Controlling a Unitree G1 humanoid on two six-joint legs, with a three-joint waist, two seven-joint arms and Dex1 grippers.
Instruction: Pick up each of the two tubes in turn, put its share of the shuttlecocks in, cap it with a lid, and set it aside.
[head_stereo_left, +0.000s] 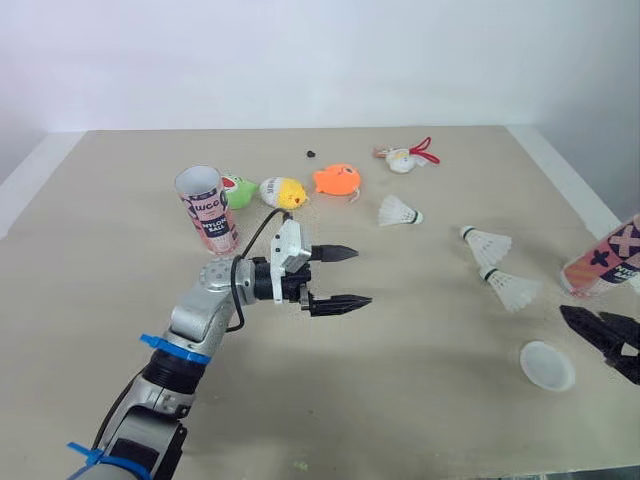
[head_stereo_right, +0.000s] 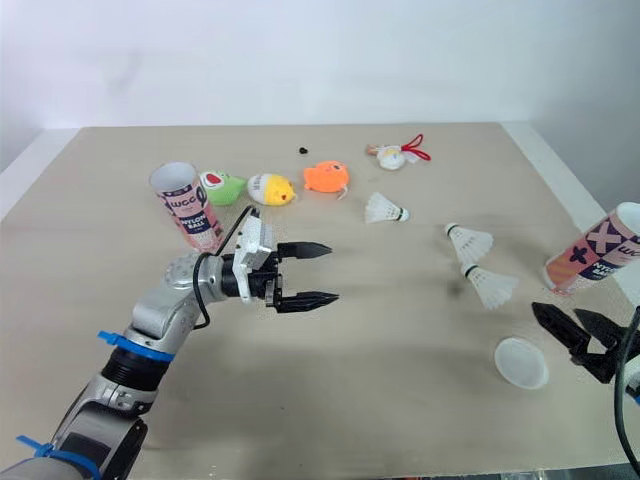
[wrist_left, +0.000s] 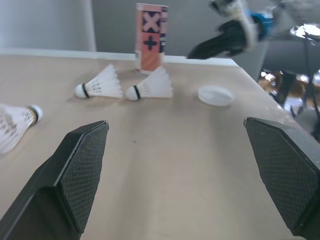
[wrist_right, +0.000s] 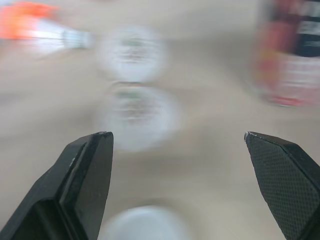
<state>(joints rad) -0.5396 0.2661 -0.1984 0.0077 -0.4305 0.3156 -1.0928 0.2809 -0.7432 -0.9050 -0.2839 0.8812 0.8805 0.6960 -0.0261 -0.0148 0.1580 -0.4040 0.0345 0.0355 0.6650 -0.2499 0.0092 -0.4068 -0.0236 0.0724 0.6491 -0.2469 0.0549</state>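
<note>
Right gripper (head_stereo_right: 557, 310), fingers apart and empty; the upright tube (head_stereo_right: 590, 255) stands near at its 1 o'clock, far from the likewise spread left gripper (head_stereo_right: 331, 272).

Head stereo pair high over the desk (head_stereo_left: 400, 400); one camera low on each wrist.

Both eye views face forward and down and frame nearly the same desk, with things sitting slightly further left in the right eye's. The left wrist camera rides near the surface, sighting past the left end effector (head_stereo_left: 364, 276) toward the crossed tube (wrist_left: 151, 37), a pair of shuttlecocks (wrist_left: 150, 87) and a lid (wrist_left: 216, 95), all at the eye views' right side. The right wrist camera, behind the right end effector (head_stereo_right: 557, 312), faces that same group from another side, nearer.
</note>
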